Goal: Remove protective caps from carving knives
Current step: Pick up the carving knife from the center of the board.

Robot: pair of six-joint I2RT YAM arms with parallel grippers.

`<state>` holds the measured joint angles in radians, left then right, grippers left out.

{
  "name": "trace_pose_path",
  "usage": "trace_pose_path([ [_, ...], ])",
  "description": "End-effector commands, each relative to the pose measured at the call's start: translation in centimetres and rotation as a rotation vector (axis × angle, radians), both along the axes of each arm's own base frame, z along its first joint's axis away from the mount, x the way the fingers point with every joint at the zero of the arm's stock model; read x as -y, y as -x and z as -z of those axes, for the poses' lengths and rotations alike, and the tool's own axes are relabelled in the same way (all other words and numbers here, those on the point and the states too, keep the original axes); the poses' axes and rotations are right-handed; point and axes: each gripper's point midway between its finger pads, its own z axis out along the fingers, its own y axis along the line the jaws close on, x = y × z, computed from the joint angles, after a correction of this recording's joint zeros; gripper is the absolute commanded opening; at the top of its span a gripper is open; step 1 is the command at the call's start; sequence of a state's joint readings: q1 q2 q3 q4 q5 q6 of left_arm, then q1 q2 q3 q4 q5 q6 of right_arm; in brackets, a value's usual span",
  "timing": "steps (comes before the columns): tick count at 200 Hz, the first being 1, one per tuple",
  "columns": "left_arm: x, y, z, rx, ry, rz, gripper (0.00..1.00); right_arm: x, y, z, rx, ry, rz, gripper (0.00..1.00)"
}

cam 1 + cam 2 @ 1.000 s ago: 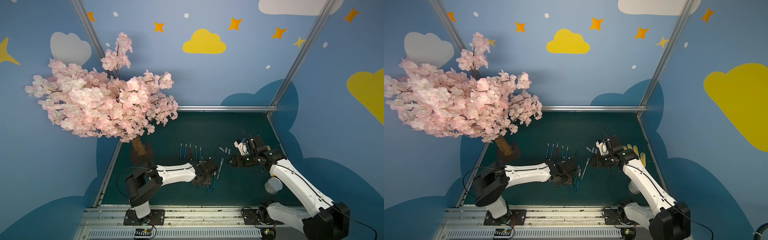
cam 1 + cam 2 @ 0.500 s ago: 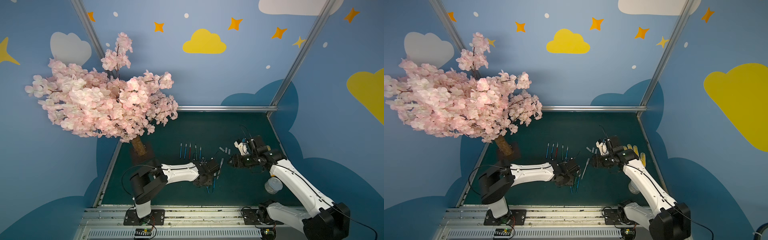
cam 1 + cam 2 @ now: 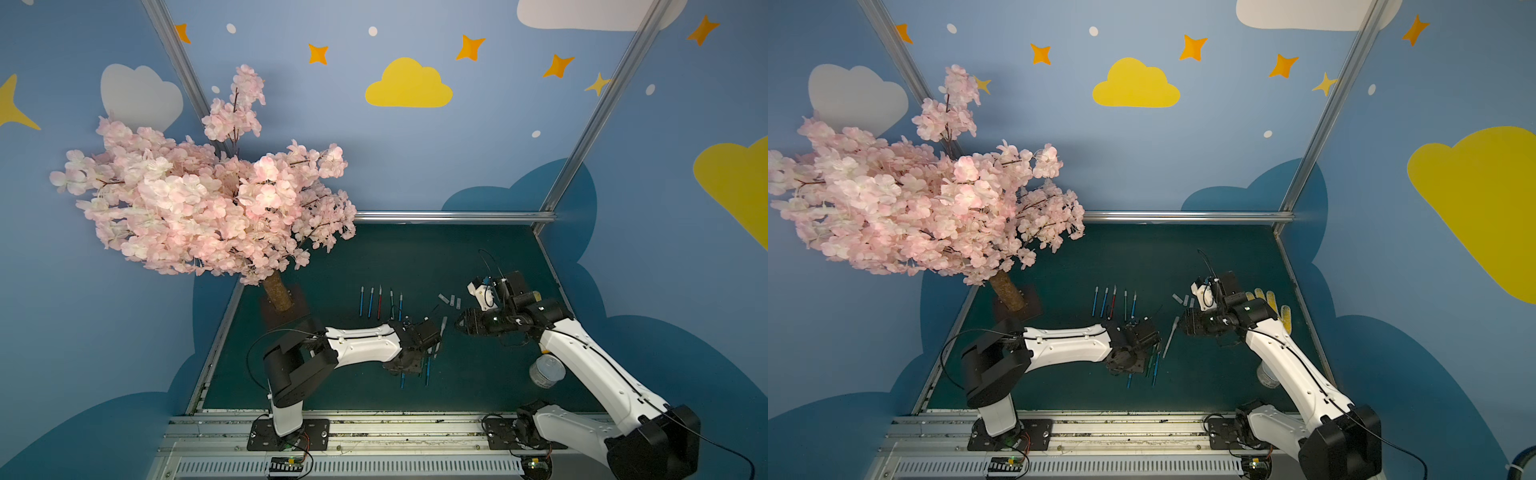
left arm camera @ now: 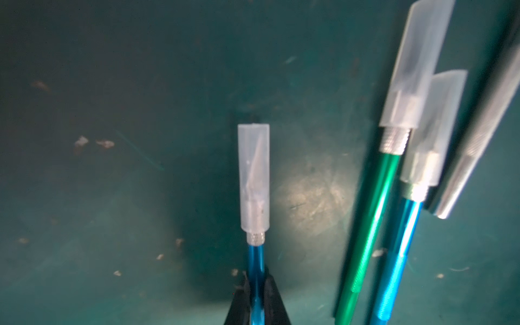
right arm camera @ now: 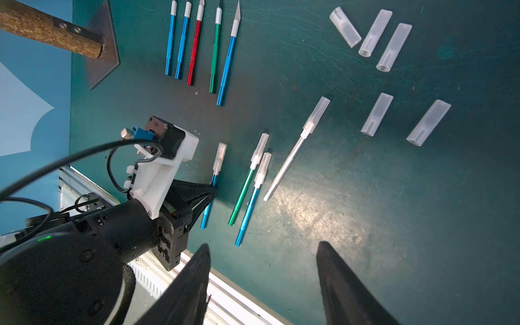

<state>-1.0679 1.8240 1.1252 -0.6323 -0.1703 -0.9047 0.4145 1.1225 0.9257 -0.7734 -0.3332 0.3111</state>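
On scuffed green mat under cloud-painted walls, left claw grips blue knife; right claw gapes.

Overhead stereo pair — wrists above knives

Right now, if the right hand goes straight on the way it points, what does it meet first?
Probably the silver capped knife lying just ahead of the open right hand; depth is unclear.

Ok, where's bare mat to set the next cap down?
Free: the mat between the uncapped knives and the loose caps, and between the silver knife and the right gripper. Crowded: the capped knives beside the left gripper, which grips a blue capped knife.
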Motion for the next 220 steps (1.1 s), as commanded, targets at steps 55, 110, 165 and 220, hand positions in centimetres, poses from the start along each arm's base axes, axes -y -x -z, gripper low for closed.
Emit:
trace_pose_path([
  [55, -3.5, 1.3, 2.0, -0.059, -0.180, 0.064, 0.15, 1.6, -1.5, -1.4, 0.156, 0.076, 0.076, 0.63],
  [110, -3.4, 2.0, 2.2, -0.084, -0.203, 0.079, 0.18, 2.4, -2.2, -1.6, 0.158, 0.112, 0.137, 0.64],
  [165, -3.7, 2.4, 2.7, -0.096, -0.220, 0.085, 0.19, 2.9, -3.0, -2.1, 0.122, 0.145, 0.207, 0.64],
  [220, -3.5, 2.3, 2.8, -0.091, -0.210, 0.086, 0.13, 1.8, -3.3, -4.5, 0.274, 0.074, 0.146, 0.63],
])
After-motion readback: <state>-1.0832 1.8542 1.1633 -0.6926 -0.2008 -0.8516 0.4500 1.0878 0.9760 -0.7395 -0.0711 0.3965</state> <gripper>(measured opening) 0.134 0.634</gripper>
